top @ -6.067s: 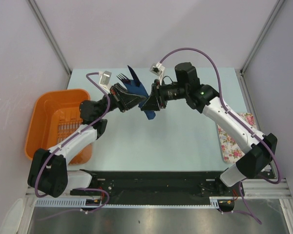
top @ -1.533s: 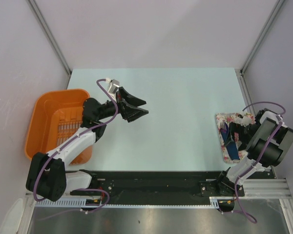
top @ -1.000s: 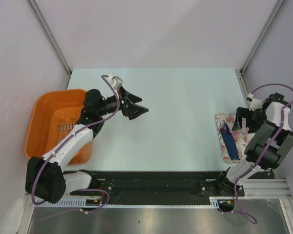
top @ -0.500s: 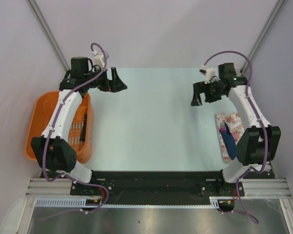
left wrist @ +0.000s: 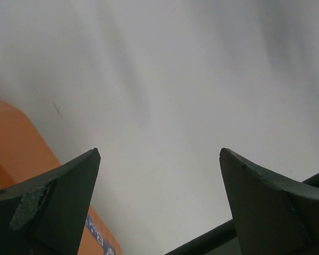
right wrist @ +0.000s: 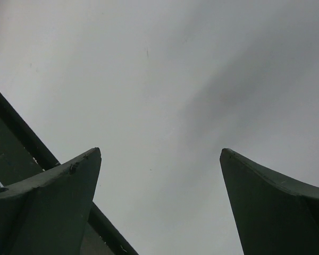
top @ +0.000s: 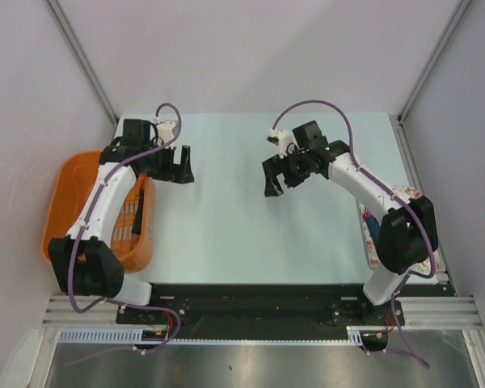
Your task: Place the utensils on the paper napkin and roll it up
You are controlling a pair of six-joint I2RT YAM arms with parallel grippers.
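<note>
The utensils show only as a navy sliver on the floral paper napkin at the right edge; my right arm's lower link covers most of it. The utensils are partly hidden from this view. My right gripper (top: 274, 180) hangs open over the middle of the pale table (top: 226, 234), far left of the napkin. Its fingers (right wrist: 58, 186) frame bare tabletop, with the gripper (right wrist: 159, 151) holding nothing. My left gripper (top: 180, 165) is open beside the orange basket (top: 65, 210). In the left wrist view the gripper (left wrist: 159, 154) is empty over the table.
The orange basket stands at the table's left edge, and its rim (left wrist: 16, 143) shows in the left wrist view. Slanted metal posts (top: 81, 56) and pale walls enclose the table. The black rail (top: 250, 295) runs along the near edge.
My right gripper has swung from the back right to the table's middle. My left gripper has come a little nearer, beside the basket. Both stayed open.
</note>
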